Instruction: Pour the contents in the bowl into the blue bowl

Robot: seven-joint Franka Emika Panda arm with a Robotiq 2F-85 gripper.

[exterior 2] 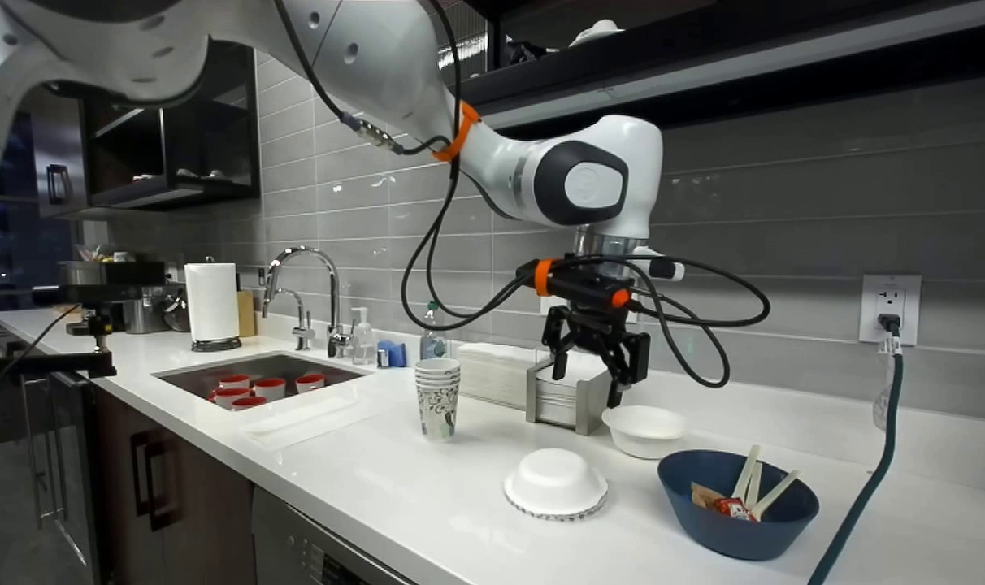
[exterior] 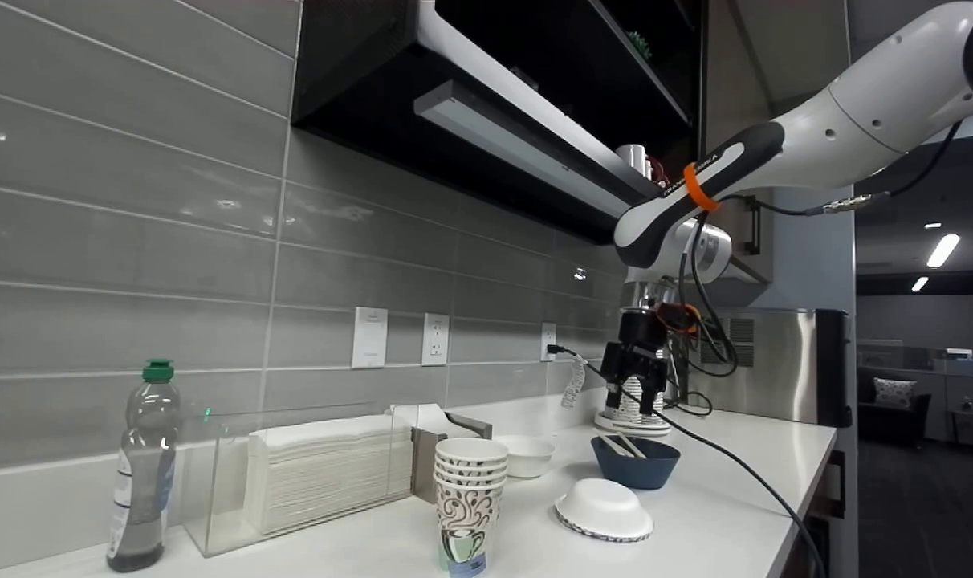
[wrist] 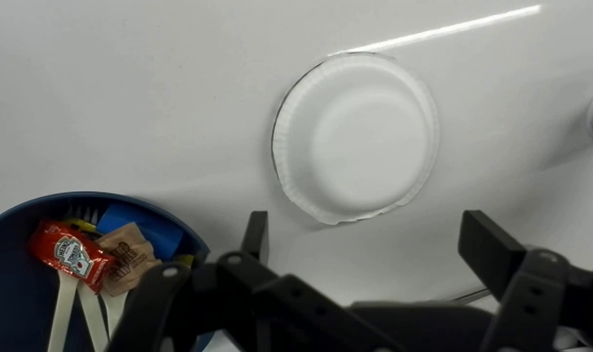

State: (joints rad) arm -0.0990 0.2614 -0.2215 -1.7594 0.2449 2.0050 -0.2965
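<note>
The cream-white bowl (exterior: 528,458) stands upright by the wall beside the napkin holder; it shows in an exterior view (exterior 2: 645,432), with no contents visible inside. I cannot make it out in the wrist view. The dark blue bowl (exterior 2: 728,528) stands upright with light utensil handles, a red ketchup packet and a brown packet inside; it shows also in an exterior view (exterior: 635,467) and at lower left in the wrist view (wrist: 5,283). My gripper (wrist: 367,239) is open and empty, pointing down above the counter; it shows in both exterior views (exterior: 633,399) (exterior 2: 588,383).
An upturned white dish (exterior 2: 556,485) lies mid-counter, also in the wrist view (wrist: 360,142). Patterned paper cups (exterior: 469,506) stand stacked nearby. A napkin holder (exterior 2: 570,394) is at the wall. A dark cable (exterior: 735,461) crosses the counter. A shelf (exterior: 535,104) hangs above.
</note>
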